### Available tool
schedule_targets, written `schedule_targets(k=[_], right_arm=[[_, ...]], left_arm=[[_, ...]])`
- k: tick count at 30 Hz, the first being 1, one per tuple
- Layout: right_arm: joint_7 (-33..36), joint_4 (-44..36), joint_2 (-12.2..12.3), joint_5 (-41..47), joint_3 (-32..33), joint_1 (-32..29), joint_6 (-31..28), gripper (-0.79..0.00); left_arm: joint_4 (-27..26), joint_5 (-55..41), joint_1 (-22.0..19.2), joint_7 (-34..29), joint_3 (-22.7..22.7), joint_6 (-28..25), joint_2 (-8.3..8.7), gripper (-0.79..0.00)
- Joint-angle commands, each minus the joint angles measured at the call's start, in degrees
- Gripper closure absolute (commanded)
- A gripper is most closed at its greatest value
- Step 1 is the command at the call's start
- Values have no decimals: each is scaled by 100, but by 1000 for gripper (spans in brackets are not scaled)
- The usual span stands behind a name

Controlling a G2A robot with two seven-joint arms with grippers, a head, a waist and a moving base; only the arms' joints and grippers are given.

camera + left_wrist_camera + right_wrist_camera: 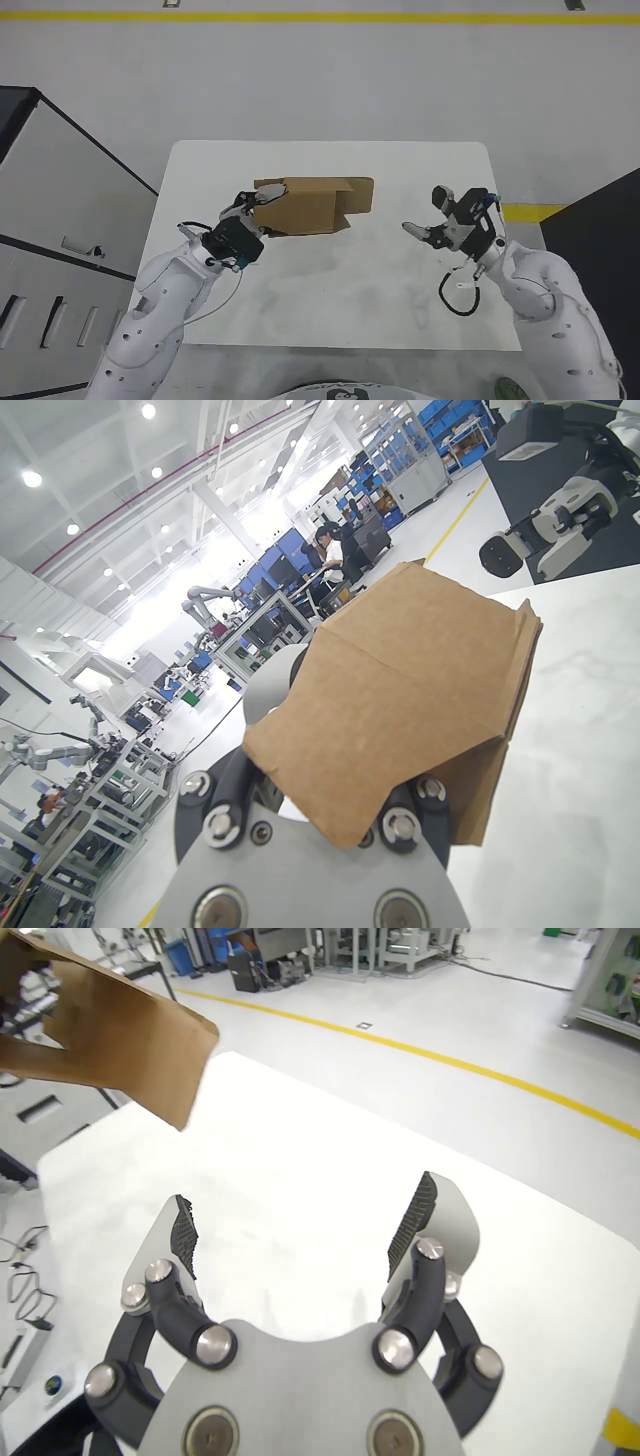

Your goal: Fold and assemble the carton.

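A brown cardboard carton (312, 204), partly folded, is held above the middle of the white table (330, 300). My left gripper (252, 205) is shut on the carton's left end. In the left wrist view the carton (400, 700) covers the gap between the fingers (270, 695). My right gripper (428, 213) stands open over the right part of the table, well apart from the carton, with nothing between its ribbed pads (182, 1233). The right wrist view shows the carton (110, 1038) raised off the table, far from my right gripper (305, 1213).
A grey cabinet (50, 200) stands left of the table. A black cable loop (460, 295) hangs by the right arm near the table's front right corner. A dark bench (600, 220) is at the right.
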Motion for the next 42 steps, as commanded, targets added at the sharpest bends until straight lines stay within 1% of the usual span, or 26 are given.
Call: schedule_targets(k=[1, 3, 4, 5, 6, 13, 15, 18, 23, 26, 32, 35, 38, 42], right_arm=[[465, 44, 40, 958, -8, 140, -367, -785], [1182, 136, 97, 1823, -107, 280, -531, -785], [1556, 160, 129, 2266, -146, 387, -520, -785], [1979, 241, 158, 2836, -241, 461, -364, -785], [2312, 263, 181, 3205, -298, 539, -236, -785], [2312, 263, 181, 3205, -298, 539, -236, -785], [2369, 278, 174, 3821, -514, 457, -161, -785], [2925, 354, 230, 4553, -570, 560, -5, -785], [3786, 582, 323, 5764, -521, 803, 576, -785], [3858, 590, 330, 5815, -519, 821, 600, -785], [3858, 590, 330, 5815, -519, 821, 600, -785], [3858, 590, 330, 5815, -519, 821, 600, -785], [3728, 536, 323, 5865, -587, 811, 656, -785], [4011, 546, 340, 6395, -724, 929, 853, -785]], left_arm=[[0, 0, 0, 0, 0, 0, 0, 0], [0, 0, 0, 0, 0, 0, 0, 0], [0, 0, 0, 0, 0, 0, 0, 0], [0, 0, 0, 0, 0, 0, 0, 0], [0, 0, 0, 0, 0, 0, 0, 0], [9, -12, 4, -25, 4, -1, -1, 0], [59, -135, 21, -276, 52, -140, -6, 0], [93, -560, -18, -756, 108, -422, -22, 0], [113, -1199, -97, -1355, 151, -554, -53, 0], [37, -1052, -175, -1397, 165, -624, -43, 0], [37, -1052, -175, -1397, 165, -624, -43, 0], [103, -1521, -153, -1642, 181, -624, -65, 0], [128, -1955, -181, -1815, 172, -838, -70, 0], [91, -2017, -217, -1967, 163, -989, -59, 0]])
